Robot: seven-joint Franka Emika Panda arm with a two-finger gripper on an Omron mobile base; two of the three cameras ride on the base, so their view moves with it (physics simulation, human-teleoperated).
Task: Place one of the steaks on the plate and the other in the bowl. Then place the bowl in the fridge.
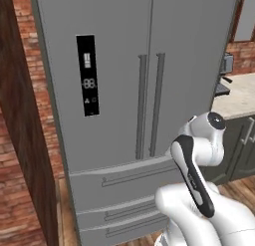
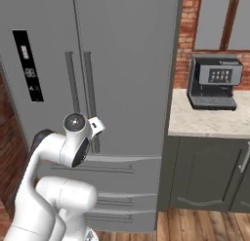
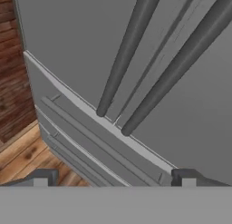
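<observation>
The fridge (image 1: 119, 65) (image 2: 122, 64) fills the scene, tall and grey, with both doors shut and a black display panel (image 1: 87, 74) on the left door. Its two long vertical handles (image 1: 142, 105) (image 2: 73, 84) meet at the door seam, with drawers (image 1: 124, 178) below. My gripper (image 3: 113, 177) is open and holds nothing; in the hand view its dark fingertips (image 3: 41, 175) stand wide apart. It faces the lower ends of the handles (image 3: 129, 51), close to the fridge (image 3: 68, 37) without touching it. The steaks, the plate and the bowl are out of view.
A dark coffee machine (image 2: 213, 83) stands on a pale stone counter (image 2: 205, 123) right of the fridge, over dark grey cabinets (image 2: 205, 176). A dark wooden panel (image 1: 20, 140) and brick wall flank the left. Wooden floor (image 3: 18, 146) lies below.
</observation>
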